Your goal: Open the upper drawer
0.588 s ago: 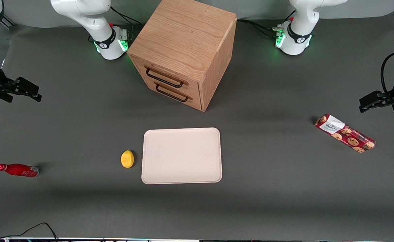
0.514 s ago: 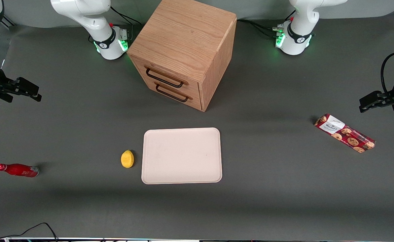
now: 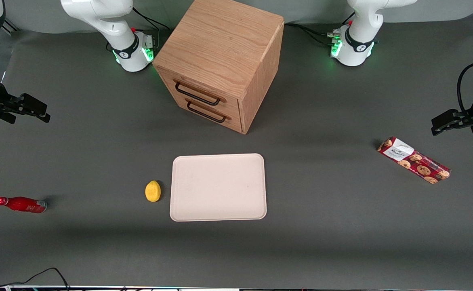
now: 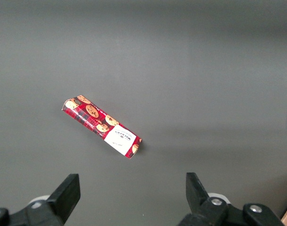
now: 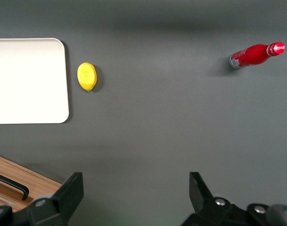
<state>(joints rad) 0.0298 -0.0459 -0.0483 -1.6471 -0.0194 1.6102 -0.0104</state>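
Observation:
The oak cabinet point(image 3: 224, 52) stands at the back middle of the table. Its upper drawer point(image 3: 202, 91) is closed, with a long black bar handle point(image 3: 198, 93) across its light wood front. The bottom drawer point(image 3: 210, 114) below it is closed too. My gripper point(image 3: 38, 113) hovers open and empty over the working arm's end of the table, well away from the cabinet. In the right wrist view the gripper point(image 5: 134, 188) has its jaws wide apart over bare mat, and a corner of the cabinet with a black handle end point(image 5: 14, 186) shows beside one finger.
A cream tray point(image 3: 218, 186) lies in front of the cabinet, nearer the camera, with a yellow lemon point(image 3: 152, 190) beside it. A red bottle point(image 3: 21, 204) lies toward the working arm's end. A cookie packet point(image 3: 414, 160) lies toward the parked arm's end.

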